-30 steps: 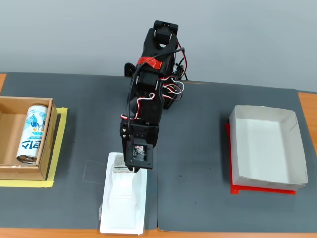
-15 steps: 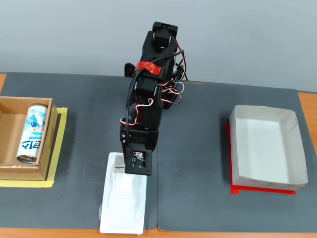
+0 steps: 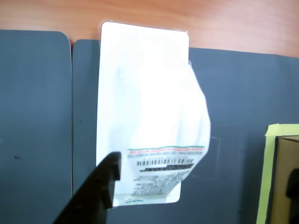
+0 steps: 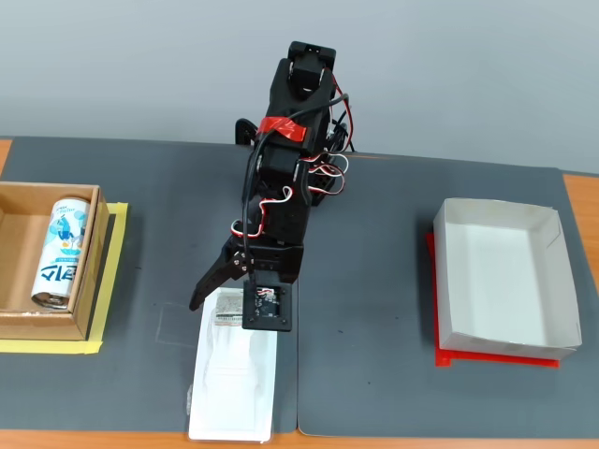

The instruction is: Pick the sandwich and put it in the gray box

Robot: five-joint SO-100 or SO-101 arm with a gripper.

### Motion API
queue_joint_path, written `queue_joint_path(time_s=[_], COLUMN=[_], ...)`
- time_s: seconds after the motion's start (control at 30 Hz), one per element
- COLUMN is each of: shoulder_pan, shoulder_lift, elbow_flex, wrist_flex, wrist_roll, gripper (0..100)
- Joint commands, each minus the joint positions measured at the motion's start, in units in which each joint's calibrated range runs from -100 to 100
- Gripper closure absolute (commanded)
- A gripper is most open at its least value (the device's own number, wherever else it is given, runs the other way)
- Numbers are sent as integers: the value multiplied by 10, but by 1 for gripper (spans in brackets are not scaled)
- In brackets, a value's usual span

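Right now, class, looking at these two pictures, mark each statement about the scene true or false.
1. The gripper is open. True.
2. The sandwich lies inside the gray box. False: it lies on the dark mat.
3. A can lies in the brown box. True.
4. The gray box holds a can. False: it is empty.
5. The sandwich's printed label faces up. True.

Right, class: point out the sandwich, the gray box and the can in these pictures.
sandwich (image 3: 145, 93): wrist view, on the plain white wrap above the label.
gray box (image 4: 501, 281): fixed view, on its bare floor.
can (image 4: 64, 253): fixed view, on its printed side, lying in the brown box.
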Motion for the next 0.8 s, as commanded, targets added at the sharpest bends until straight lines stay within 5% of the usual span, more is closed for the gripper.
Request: queue_joint_path(time_s=[0.0,0.77], shoulder_pan=[-6,-28], shoulder_lift=[-5,86], elbow_flex=[-30,-63], wrist_flex=[-5,-8], wrist_roll=[3,2], gripper=[60,61])
